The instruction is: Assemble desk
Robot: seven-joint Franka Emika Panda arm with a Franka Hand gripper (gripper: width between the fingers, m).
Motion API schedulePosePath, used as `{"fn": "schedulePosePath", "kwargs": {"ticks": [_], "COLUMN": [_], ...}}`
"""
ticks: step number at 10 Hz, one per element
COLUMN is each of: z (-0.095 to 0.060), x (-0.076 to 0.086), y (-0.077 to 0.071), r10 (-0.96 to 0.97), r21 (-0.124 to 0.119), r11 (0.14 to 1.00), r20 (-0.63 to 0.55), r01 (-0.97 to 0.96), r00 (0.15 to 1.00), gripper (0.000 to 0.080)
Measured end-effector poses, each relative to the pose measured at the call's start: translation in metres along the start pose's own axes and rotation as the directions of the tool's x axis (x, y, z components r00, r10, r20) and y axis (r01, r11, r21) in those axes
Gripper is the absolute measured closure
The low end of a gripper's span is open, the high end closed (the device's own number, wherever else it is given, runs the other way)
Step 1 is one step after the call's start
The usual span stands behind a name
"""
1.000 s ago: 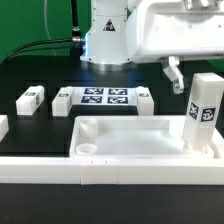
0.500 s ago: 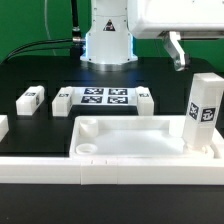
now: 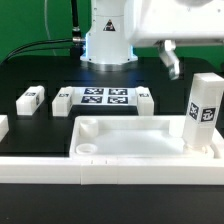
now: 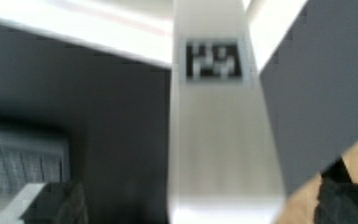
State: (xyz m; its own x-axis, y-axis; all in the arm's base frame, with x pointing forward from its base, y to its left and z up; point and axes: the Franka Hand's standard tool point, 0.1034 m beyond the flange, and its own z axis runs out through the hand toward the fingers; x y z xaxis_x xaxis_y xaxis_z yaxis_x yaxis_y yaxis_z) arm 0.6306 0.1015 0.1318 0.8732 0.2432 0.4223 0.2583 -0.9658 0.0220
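Note:
The white rimmed tabletop point(image 3: 130, 140) lies flat at the front. One square leg point(image 3: 203, 112) stands upright in its corner at the exterior view's right, tag facing the camera. My gripper point(image 3: 171, 64) hangs above and behind that leg, apart from it. In the wrist view the same leg point(image 4: 217, 120) runs as a blurred white post with its tag, between my dark fingertips point(image 4: 39, 205); the gripper point(image 4: 202, 212) is open and holds nothing. Three loose legs point(image 3: 31, 99), point(image 3: 62, 100), point(image 3: 144, 98) lie on the black table behind the tabletop.
The marker board point(image 3: 105, 98) lies between the loose legs. The robot base point(image 3: 108, 40) stands behind it. A long white border bar point(image 3: 110, 170) runs along the front edge. Another white piece point(image 3: 3, 127) shows at the exterior view's left edge.
My gripper rose away from the upright leg, then came down a little. The leg and the other parts have not moved.

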Motion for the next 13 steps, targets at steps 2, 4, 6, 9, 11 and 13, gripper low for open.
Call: {"fn": "schedulePosePath", "kwargs": {"ticks": [2, 4, 6, 9, 11, 13], "z": [0.002, 0.001, 0.0, 0.002, 0.001, 0.002], "x": [-0.001, -0.01, -0.008, 0.002, 0.006, 0.009], "y": [0.003, 0.002, -0.002, -0.003, -0.002, -0.002], "r10": [0.006, 0.008, -0.003, 0.006, 0.004, -0.007], "r21": [0.021, 0.045, 0.07, 0.058, 0.058, 0.063], "r11": [1.0, 0.999, 0.997, 0.997, 0.998, 0.998], "r20": [0.153, 0.307, 0.431, 0.52, 0.515, 0.505], "r01": [-0.009, -0.023, -0.03, -0.042, -0.039, -0.029], "r00": [0.988, 0.952, 0.902, 0.854, 0.857, 0.863], "gripper": [0.015, 0.015, 0.015, 0.015, 0.015, 0.015]}}
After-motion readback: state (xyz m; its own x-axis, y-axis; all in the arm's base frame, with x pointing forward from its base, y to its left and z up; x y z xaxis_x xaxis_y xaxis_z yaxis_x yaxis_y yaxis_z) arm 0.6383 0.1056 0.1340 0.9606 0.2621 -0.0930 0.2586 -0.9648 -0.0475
